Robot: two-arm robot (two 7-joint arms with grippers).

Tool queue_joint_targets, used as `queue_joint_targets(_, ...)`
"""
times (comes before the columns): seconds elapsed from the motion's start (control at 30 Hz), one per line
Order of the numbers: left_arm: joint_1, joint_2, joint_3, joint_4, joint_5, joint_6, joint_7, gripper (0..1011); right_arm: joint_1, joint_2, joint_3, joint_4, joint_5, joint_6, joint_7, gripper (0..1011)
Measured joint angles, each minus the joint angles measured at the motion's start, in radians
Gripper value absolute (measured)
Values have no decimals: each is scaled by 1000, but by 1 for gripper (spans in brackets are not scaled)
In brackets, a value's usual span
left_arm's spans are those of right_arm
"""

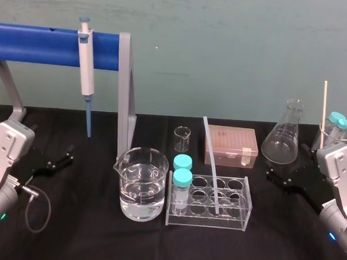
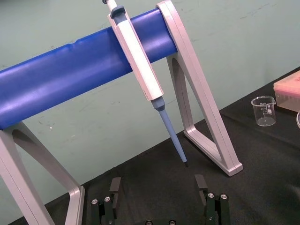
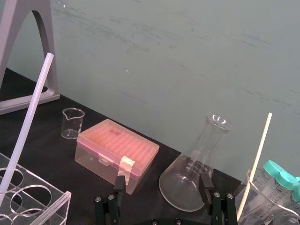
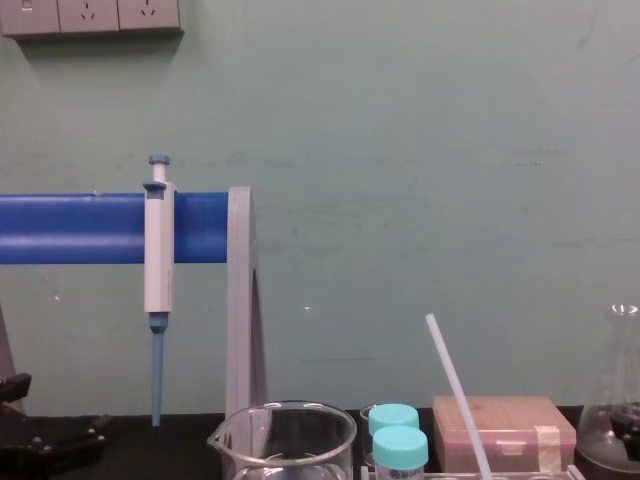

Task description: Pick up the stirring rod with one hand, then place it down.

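The stirring rod (image 1: 211,166), a long translucent white rod, leans tilted in the clear tube rack (image 1: 239,219) at the table's middle, its top end pointing back and left. It also shows in the right wrist view (image 3: 29,117) and the chest view (image 4: 456,392). My right gripper (image 1: 284,169) rests low at the right, well apart from the rod, open with nothing between its fingers (image 3: 206,183). My left gripper (image 1: 58,158) sits at the far left, open and empty, its fingers (image 2: 115,188) facing the pipette stand.
A water-filled beaker (image 1: 139,184) stands left of the rack, with two teal-capped vials (image 1: 181,186) in the rack. Behind are a small beaker (image 1: 182,139), a pink tip box (image 1: 231,145) and a conical flask (image 1: 284,132). A white-and-blue pipette (image 1: 86,71) hangs on the blue-barred stand (image 1: 43,44).
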Motion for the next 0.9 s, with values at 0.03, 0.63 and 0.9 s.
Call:
queue_joint_targets(0.03,0,0,0,0,0,0,0,1000,0,0,0,0,0,0,0,1000)
queue_joint_targets(0.63,0,0,0,0,0,0,0,1000,0,0,0,0,0,0,0,1000)
queue_joint_targets(0.9,0,0,0,0,0,0,0,1000,-1,-5,16,0,3,-2,13,1000)
